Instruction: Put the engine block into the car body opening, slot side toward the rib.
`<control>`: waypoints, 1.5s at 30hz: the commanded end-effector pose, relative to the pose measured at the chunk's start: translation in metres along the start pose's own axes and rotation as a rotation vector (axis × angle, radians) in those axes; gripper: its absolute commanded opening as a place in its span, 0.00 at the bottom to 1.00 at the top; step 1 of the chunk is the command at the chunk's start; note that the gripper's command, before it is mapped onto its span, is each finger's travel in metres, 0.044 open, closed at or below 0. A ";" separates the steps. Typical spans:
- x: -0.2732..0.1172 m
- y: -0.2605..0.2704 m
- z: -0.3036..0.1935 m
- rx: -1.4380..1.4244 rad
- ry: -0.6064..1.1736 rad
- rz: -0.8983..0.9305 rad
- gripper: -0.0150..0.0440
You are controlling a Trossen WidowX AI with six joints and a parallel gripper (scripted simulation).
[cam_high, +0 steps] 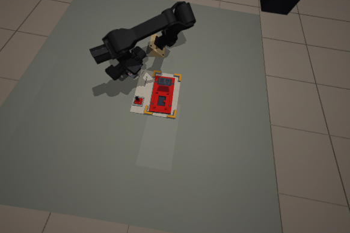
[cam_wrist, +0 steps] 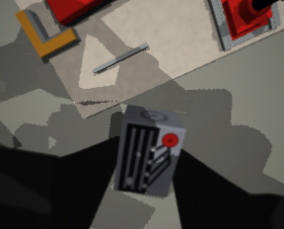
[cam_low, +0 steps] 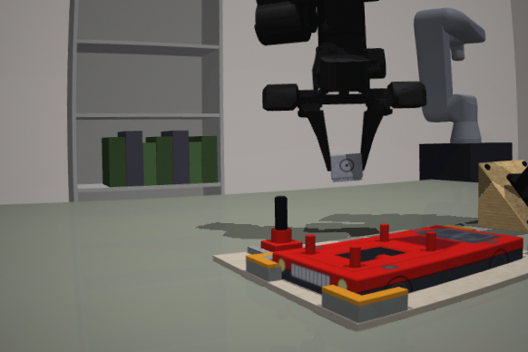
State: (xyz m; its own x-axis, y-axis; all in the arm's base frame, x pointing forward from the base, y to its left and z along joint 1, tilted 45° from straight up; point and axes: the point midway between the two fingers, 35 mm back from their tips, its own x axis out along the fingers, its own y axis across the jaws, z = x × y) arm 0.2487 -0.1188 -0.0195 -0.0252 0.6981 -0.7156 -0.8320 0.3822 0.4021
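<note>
From the top, the black jointed arm [cam_high: 150, 26] reaches over the green-grey table top, its gripper near the pale board [cam_high: 138, 89]; the red car body with a dark rectangular opening [cam_high: 172, 94] lies on that board, beside the jaws.

In the exterior view, the black two-fingered gripper [cam_low: 347, 162] [cam_wrist: 146, 147] points down, its jaws closed on the small grey engine block with a round mark [cam_low: 340, 174] [cam_wrist: 168, 185], held between the tips above the table. The car body lies lower and nearer the viewer than the jaws, as does the red-based black peg [cam_low: 280, 215].

In the wrist view, the block's ribbed face with a red disc shows between the jaws; a thin grey bar [cam_wrist: 120, 58] lies on the board beyond them.
</note>
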 end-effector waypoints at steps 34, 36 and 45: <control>-0.030 0.004 -0.032 -0.006 0.005 -0.005 0.25; -0.027 0.004 -0.032 -0.006 0.005 -0.005 0.25; -0.011 0.004 -0.032 -0.007 0.004 -0.005 0.25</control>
State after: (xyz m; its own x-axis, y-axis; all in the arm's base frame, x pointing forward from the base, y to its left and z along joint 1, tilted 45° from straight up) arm 0.2284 -0.1495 -0.0236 -0.0264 0.6903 -0.7230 -0.8393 0.3775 0.3911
